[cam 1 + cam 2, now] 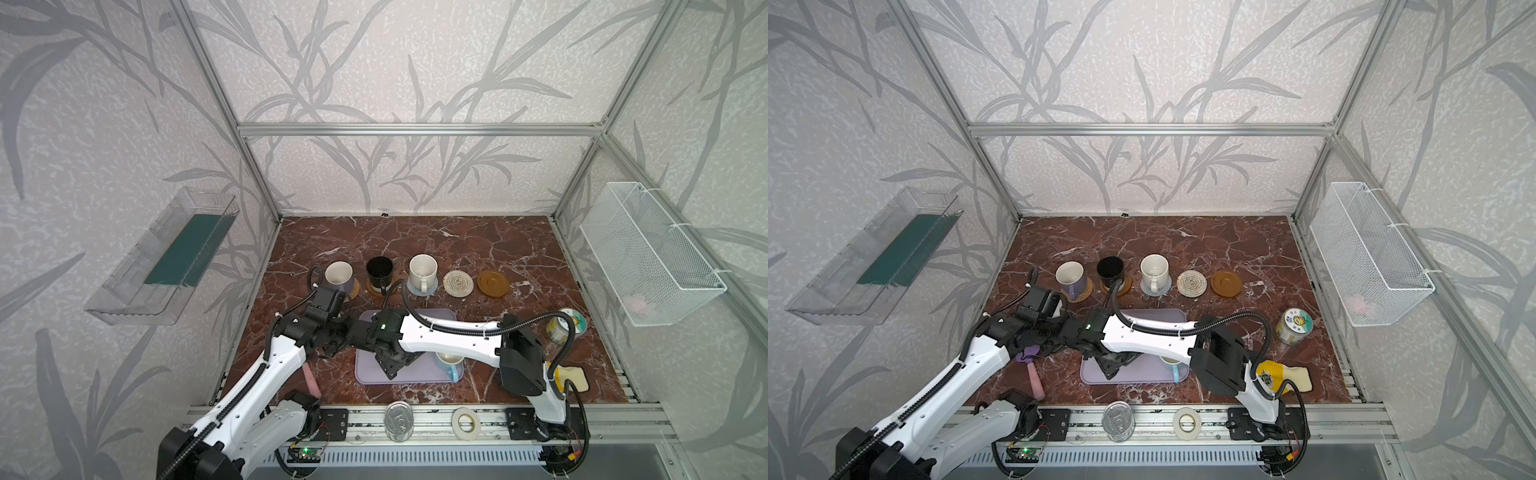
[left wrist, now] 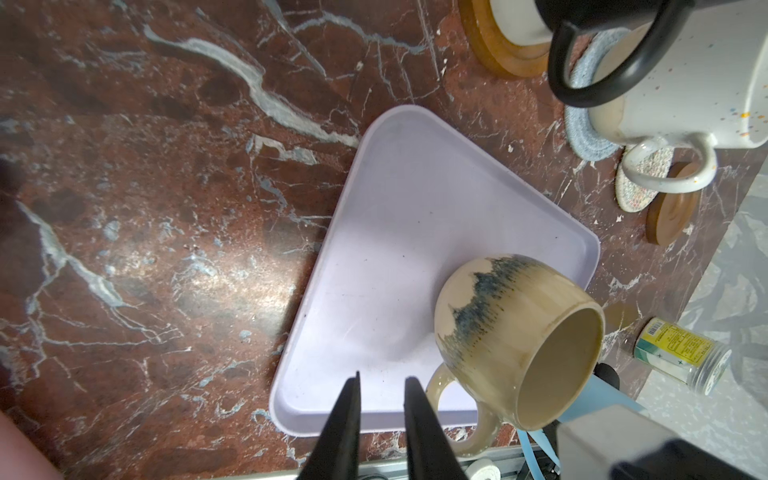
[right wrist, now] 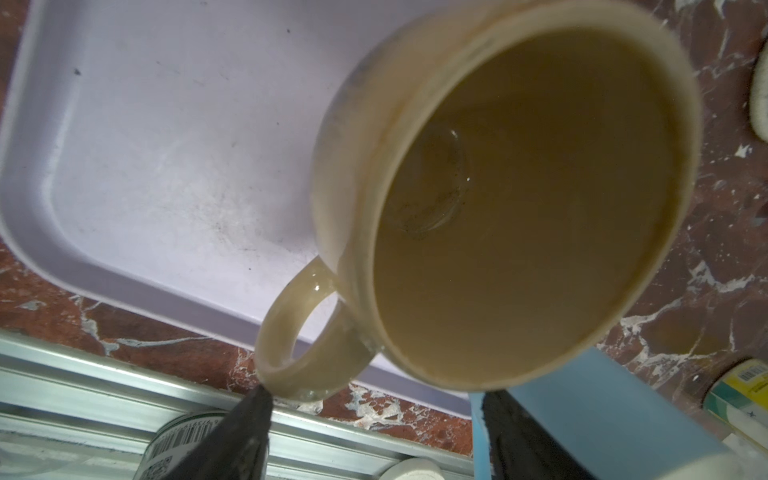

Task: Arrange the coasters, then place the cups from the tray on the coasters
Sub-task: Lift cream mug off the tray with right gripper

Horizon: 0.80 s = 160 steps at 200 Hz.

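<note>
ur right claw (image 3: 372, 392) w/ jaws wide apart at handle of beige mug (image 3: 519, 187), mug sits on lavender tray (image 1: 419, 374), tray at 6 o'clock from speckled mug (image 1: 422, 269), left claw (image 2: 383, 376) closed up

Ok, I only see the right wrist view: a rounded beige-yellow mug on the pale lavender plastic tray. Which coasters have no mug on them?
Observer: Two, at the right end of the row in both top views: the cream braided round coaster and the smooth brown wooden coaster beside it.
Operator: And where is the left gripper?
Observer: In the left wrist view the left gripper is shut on nothing. It points at the pale lavender tray near its rim, next to the handle of the rounded beige-yellow mug.
</note>
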Motion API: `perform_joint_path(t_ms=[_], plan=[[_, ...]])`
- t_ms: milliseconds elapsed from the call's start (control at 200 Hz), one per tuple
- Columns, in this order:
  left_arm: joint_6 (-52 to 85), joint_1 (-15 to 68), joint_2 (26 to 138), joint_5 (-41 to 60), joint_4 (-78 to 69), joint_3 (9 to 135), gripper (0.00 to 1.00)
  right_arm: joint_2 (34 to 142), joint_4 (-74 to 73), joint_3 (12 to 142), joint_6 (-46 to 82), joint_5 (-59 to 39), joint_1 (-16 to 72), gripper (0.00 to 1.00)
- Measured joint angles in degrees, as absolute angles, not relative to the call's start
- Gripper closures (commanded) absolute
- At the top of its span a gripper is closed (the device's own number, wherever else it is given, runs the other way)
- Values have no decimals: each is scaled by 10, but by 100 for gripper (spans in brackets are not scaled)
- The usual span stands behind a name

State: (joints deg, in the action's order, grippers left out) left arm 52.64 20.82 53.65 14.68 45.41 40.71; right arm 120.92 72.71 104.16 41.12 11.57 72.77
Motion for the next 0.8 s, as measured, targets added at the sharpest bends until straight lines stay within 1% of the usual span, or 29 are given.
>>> perform_joint_path(t_ms=[40,110,325,505,645,800], plan=[[526,208,531,145,454,407,78,1208,727,1037,412,115,726,34],[526,208,528,142,454,407,78,1204,726,1028,415,115,724,36],[526,206,528,136,454,407,78,1168,695,989,416,99,724,32],[525,206,528,135,454,407,78,1145,651,963,415,56,715,33],[525,206,524,134,455,404,77,1151,638,963,416,39,704,37],[525,206,518,133,454,401,77,1175,652,984,420,51,700,42]])
